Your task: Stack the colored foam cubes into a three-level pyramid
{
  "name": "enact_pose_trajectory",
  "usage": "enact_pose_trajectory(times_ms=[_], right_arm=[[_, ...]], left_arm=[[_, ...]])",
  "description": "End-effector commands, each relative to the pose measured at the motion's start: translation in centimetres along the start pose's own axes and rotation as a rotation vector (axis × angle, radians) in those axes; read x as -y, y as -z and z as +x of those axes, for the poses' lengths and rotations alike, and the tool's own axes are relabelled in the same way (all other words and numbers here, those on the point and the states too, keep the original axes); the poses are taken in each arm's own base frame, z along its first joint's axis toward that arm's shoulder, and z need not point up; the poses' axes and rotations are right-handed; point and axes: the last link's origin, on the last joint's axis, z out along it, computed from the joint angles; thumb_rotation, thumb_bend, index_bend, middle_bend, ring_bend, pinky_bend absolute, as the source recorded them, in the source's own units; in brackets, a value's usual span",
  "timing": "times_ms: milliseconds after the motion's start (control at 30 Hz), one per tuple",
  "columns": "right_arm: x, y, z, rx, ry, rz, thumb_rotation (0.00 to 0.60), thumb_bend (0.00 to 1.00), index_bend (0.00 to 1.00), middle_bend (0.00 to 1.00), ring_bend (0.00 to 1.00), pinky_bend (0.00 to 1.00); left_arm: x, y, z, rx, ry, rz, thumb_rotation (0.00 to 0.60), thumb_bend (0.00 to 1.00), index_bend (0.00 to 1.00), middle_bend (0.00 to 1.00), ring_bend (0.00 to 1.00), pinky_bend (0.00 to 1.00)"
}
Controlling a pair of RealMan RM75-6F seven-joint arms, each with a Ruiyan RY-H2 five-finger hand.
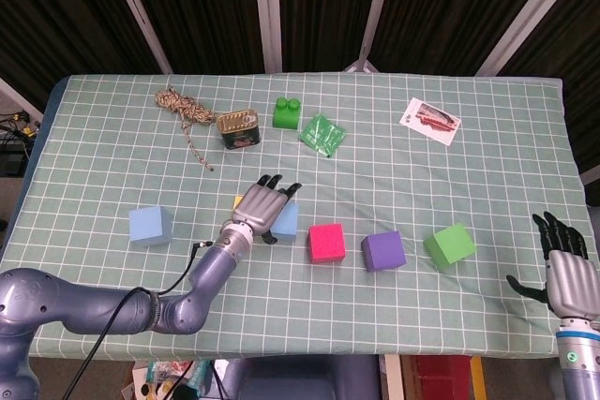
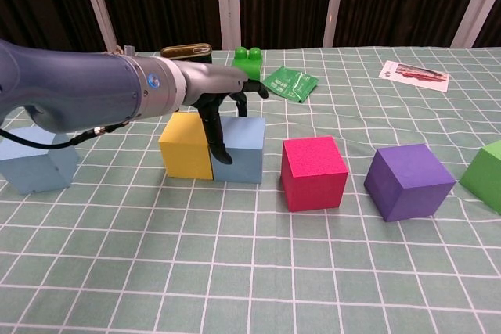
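The left arm is stretched low across the green checked tabletop [image 1: 422,166] from the near left corner, its forearm angled up and to the right. The left robot hand [image 1: 263,206] is held flat, palm down, over the yellow cube [image 2: 186,145] and the light blue cube [image 2: 239,150], which are set side by side and touching. Its fingers [image 1: 277,183] are extended and slightly spread, pointing away from the robot; in the chest view the thumb [image 2: 214,138] is seen hanging down in front of the seam between the two cubes. Nothing is grasped by it, and whether the palm is touching the cube tops cannot be told.

The right robot hand [image 1: 565,269] is held level, palm down, at the near right edge of the tabletop, fingers straight and apart, released, with nothing in it.

The pink cube [image 2: 313,172] is placed just right of the blue one, apart from it, followed by the purple cube [image 2: 409,181] and the green cube [image 1: 449,244] in a loose row. A second light blue cube [image 1: 150,226] is set well apart at the left.
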Motion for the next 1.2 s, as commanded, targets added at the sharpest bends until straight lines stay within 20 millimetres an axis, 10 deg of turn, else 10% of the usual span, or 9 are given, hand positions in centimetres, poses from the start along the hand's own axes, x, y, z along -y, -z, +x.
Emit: enact_pose_trajectory(times_ms=[33,1200], right_arm=[[0.0,0.0,0.0,0.001,-0.001,0.0,0.6,0.18,0.0,0.0,0.0,0.0],[0.0,0.1,0.0,0.008,0.0,0.003,0.6,0.19,0.0,0.0,0.0,0.0]], left_arm=[[0.1,0.0,0.0,-0.004,0.001,0.003,0.6,0.18,0.0,0.26,0.0,0.07],[1.1,0.9,0.9,-0.032,0.046,0.009,0.6,0.18,0.0,0.22,0.0,0.07]])
